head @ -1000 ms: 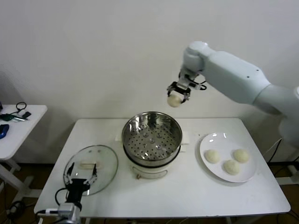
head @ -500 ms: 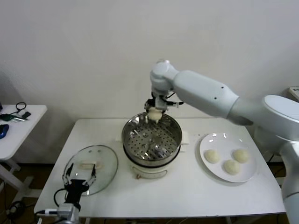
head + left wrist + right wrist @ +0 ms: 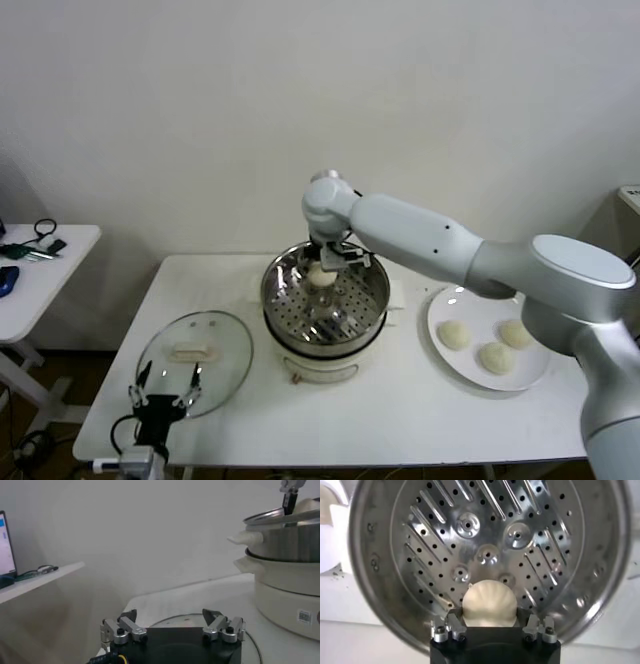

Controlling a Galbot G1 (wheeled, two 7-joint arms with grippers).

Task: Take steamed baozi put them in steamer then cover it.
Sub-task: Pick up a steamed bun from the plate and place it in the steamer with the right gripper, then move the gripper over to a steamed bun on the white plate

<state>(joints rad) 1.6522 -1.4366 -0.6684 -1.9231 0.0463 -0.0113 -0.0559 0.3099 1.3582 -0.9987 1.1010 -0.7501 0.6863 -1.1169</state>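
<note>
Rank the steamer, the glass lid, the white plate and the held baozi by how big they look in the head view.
1. steamer
2. white plate and glass lid: look about alike, unranked
3. baozi, held by the right gripper

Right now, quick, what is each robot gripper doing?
Left gripper: open, holding nothing, near the cover.
Right gripper: closed on a baozi, over the steamer.

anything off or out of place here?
Nothing stands out. Right tool holds a baozi over the steamer; three more sit on the plate; the cover lies flat beside it.
</note>
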